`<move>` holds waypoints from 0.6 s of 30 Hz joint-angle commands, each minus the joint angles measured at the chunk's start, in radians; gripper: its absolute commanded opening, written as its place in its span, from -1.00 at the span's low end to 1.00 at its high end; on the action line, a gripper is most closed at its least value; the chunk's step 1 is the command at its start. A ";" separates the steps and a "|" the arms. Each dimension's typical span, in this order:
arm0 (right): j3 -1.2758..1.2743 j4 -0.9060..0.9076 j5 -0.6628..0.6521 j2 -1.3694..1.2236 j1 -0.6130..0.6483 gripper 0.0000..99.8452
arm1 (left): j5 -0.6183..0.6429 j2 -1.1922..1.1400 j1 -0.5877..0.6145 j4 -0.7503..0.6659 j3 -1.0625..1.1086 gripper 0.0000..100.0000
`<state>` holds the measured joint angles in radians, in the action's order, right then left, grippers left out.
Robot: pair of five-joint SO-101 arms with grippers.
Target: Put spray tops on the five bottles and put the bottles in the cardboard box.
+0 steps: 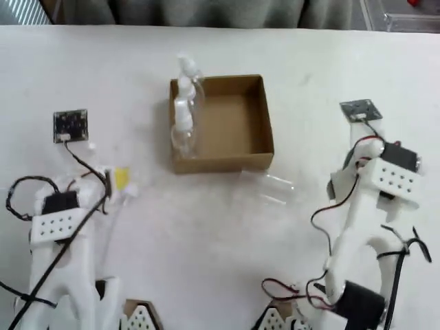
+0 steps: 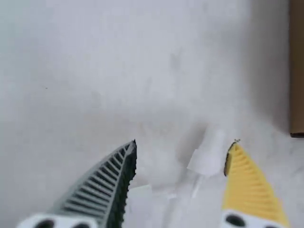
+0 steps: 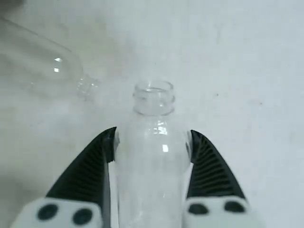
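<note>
Right hand (image 3: 152, 132) is clamped on an uncapped clear bottle (image 3: 151, 161), its open neck pointing away, while my left hand (image 2: 184, 142) hangs spread over a spray top (image 2: 206, 154) lying on the bench (image 2: 95, 71).

Robotics lab bench, so indicated: white table (image 1: 206, 234) under two robot arms that carry bare circuit boards (image 1: 71, 124) and loose wires (image 1: 88, 167); curtain (image 1: 206, 10) hung behind.

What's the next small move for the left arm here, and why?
Probably close the left gripper on the spray top: it lies between the open jaws, and the right gripper holds an uncapped bottle that needs it.
</note>
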<state>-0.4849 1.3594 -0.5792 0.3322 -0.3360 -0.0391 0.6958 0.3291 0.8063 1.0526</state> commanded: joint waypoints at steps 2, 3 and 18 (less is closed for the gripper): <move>-0.064 -0.042 0.021 0.091 0.054 -0.97 | -0.153 0.022 0.053 0.302 -0.281 -0.42; -0.077 -0.053 0.021 0.094 0.054 -0.97 | -0.143 0.022 0.067 0.342 -0.311 -0.42; -0.147 -0.128 0.014 0.094 0.050 -0.97 | -0.233 0.019 -0.042 0.207 -0.133 -0.42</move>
<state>-0.6429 1.2428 -0.5685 0.3905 -0.2885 -0.2647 0.6974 0.3491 1.0671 0.8945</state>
